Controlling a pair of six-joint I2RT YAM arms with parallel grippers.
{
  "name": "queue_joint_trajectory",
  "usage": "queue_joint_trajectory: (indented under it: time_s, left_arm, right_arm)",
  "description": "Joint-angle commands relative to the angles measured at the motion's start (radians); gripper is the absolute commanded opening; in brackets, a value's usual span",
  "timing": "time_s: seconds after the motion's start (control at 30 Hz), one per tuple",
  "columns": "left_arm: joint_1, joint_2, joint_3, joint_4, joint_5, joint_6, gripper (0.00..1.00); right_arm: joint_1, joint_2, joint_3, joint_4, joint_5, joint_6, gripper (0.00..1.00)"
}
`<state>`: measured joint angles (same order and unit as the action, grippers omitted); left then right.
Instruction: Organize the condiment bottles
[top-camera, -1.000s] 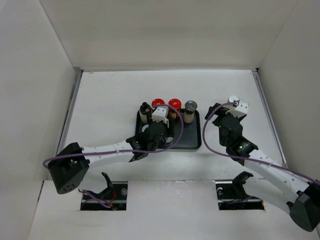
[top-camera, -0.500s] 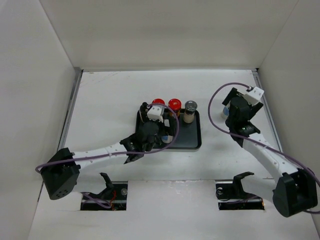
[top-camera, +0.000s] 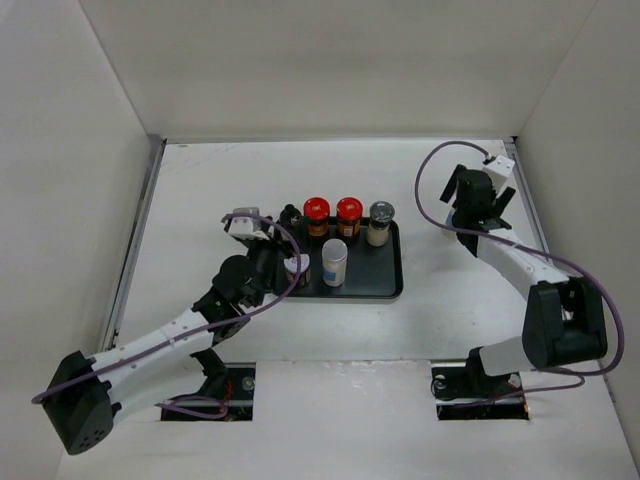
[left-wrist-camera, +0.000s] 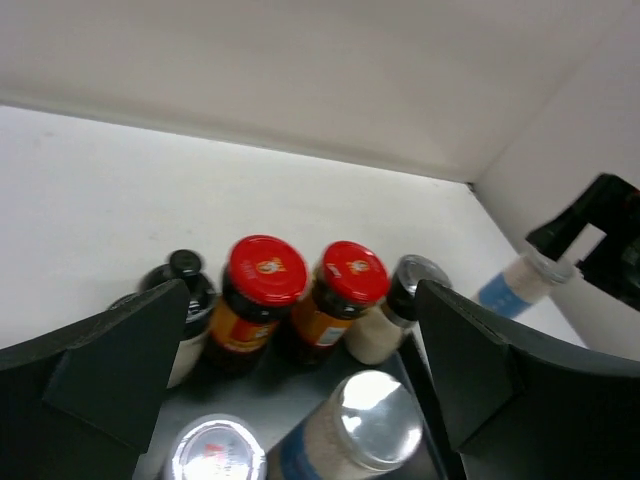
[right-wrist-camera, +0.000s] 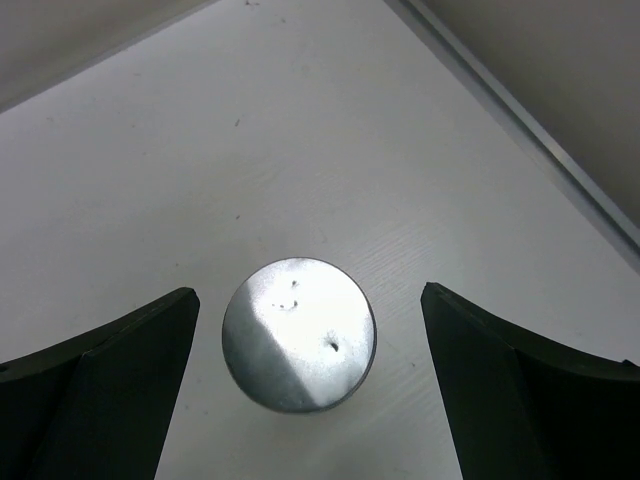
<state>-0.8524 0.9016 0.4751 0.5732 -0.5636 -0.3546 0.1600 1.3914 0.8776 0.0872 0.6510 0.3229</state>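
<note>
My right gripper (right-wrist-camera: 308, 298) is wide open and empty. The silver-capped jar (right-wrist-camera: 298, 335) stands upright, well right of the tray (top-camera: 390, 285) and centred between my fingers. I probably still have clearance above the cap. My left gripper (left-wrist-camera: 300, 292) gapes empty at the tray's left end, so it's farther from the jar.
</note>
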Motion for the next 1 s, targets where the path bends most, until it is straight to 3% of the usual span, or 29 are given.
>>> queue_joint_trajectory:
  time_s: [0.0,0.1,0.23,0.3,0.5,0.7,0.97]
  left_arm:
    - [0.052,-0.068,-0.059,0.036,-0.053,-0.004,1.0]
    - [0.098,-0.116,-0.079,-0.007,-0.091,-0.012,1.0]
    - [0.16,-0.162,-0.119,-0.045,-0.136,-0.055,1.0]
    - [0.201,-0.191,-0.151,-0.045,-0.137,-0.096,1.0]
    - [0.35,-0.26,-0.254,-0.055,-0.119,-0.267,1.0]
    - [0.468,-0.193,-0.221,-0.17,-0.027,-0.357,1.0]
    - [0.522,-0.08,-0.141,-0.317,-0.012,-0.405,1.0]
  right_arm:
    - [-0.027,0.052,0.046,0.0,-0.074,0.034,1.0]
    - [-0.032,0.073,0.04,0.006,-0.083,0.056,0.95]
    - [-0.029,0.038,0.021,0.045,-0.068,0.065,0.55]
    - [-0.018,-0.03,0.003,0.054,-0.03,0.065,0.49]
    - [0.233,-0.302,-0.124,0.037,0.071,0.021,0.49]
    - [0.501,-0.423,-0.207,-0.03,0.151,0.036,0.5]
    - [0.692,-0.339,-0.256,0.141,0.076,0.061,0.51]
